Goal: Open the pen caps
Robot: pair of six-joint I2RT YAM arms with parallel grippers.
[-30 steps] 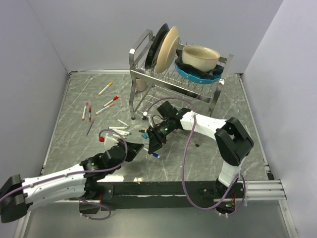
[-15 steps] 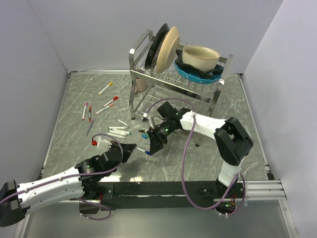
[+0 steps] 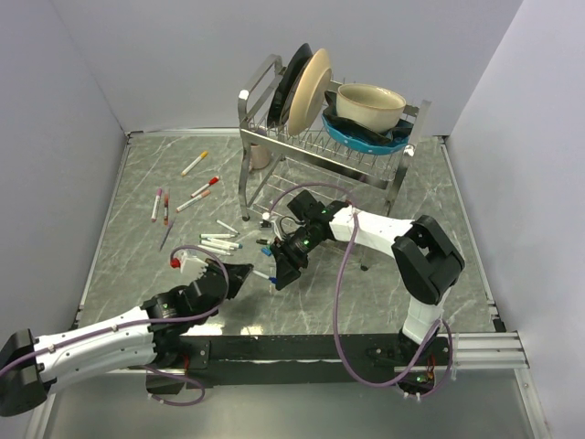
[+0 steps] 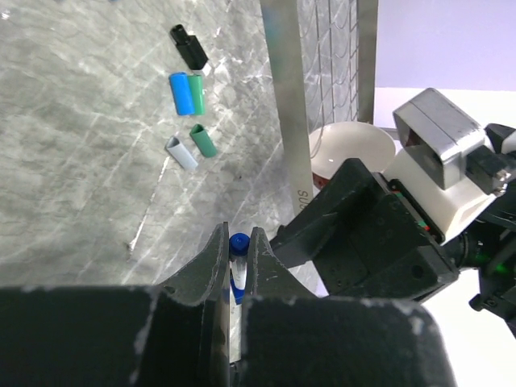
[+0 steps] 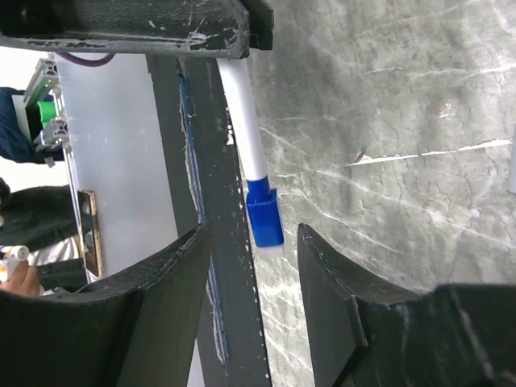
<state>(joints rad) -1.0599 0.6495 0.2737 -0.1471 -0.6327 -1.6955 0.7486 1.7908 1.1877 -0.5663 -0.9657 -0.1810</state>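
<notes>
Our left claw [image 4: 235,242] is clamped shut on a white pen [image 5: 246,129], and the pen's blue cap [image 5: 264,218] pokes out past its fingertips, low in the centre of the left wrist frame. In the right wrist view that cap hangs in mid-frame between the fingers of the right claw [image 5: 254,234], which stands about half open and grips nothing; bare gaps show on both sides of the cap.

To do this step well, we judge the right claw should centre on the blue part alone, close squarely without catching the white barrel, then pull straight along the pen's axis while the left claw holds firm. A sideways tug would likely bend or twist the pen out of the grip.

Loose caps [image 4: 189,93] already lie on the bench [image 4: 81,161], at the upper left of the left wrist frame.

The left wrist camera sees the pen end-on, so its length is hidden. From above, the cap is small but can be made out between the claws. We cannot tell whether the blue piece is seated fully.
</notes>
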